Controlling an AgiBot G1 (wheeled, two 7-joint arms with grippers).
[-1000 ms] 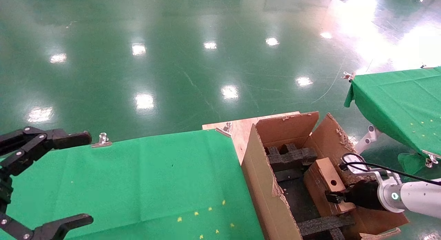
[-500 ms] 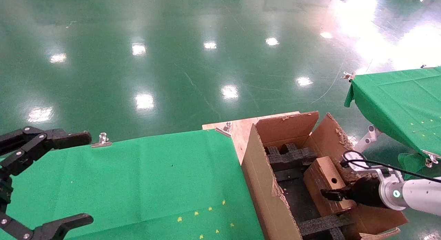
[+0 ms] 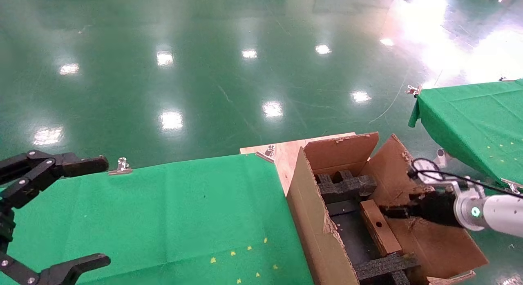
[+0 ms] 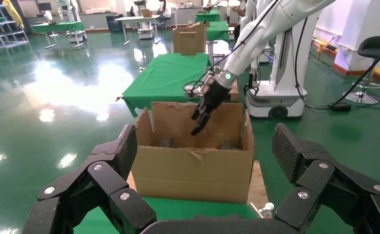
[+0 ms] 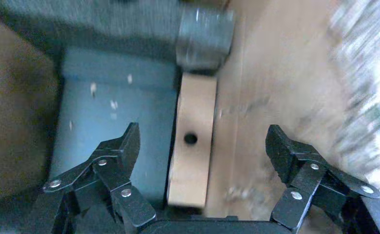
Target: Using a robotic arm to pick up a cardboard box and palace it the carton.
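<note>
The small cardboard box (image 3: 380, 232) with a round hole stands on its edge inside the carton (image 3: 314, 219), between black foam inserts (image 3: 347, 187) and against the carton's right wall. My right gripper (image 3: 393, 212), on the white arm, hangs above the box with its jaws open and empty. In the right wrist view the box (image 5: 192, 146) lies below and between the spread fingers of the right gripper (image 5: 203, 136), apart from both. My left gripper (image 3: 104, 210) is open and parked over the green table's left end. The left wrist view shows the left gripper (image 4: 205, 136), the carton (image 4: 193, 168) and the right gripper (image 4: 205, 105).
The carton stands on a wooden board (image 3: 286, 152) at the right end of the green-covered table (image 3: 163, 215). Its tall flaps (image 3: 388, 170) rise around the right gripper. A second green table (image 3: 474, 117) stands at the far right. A metal clip (image 3: 121, 166) holds the cloth.
My right gripper has let go of the cardboard box and drawn up and to the right. The box has dropped lower into the carton, on its edge. The left arm has not moved.
</note>
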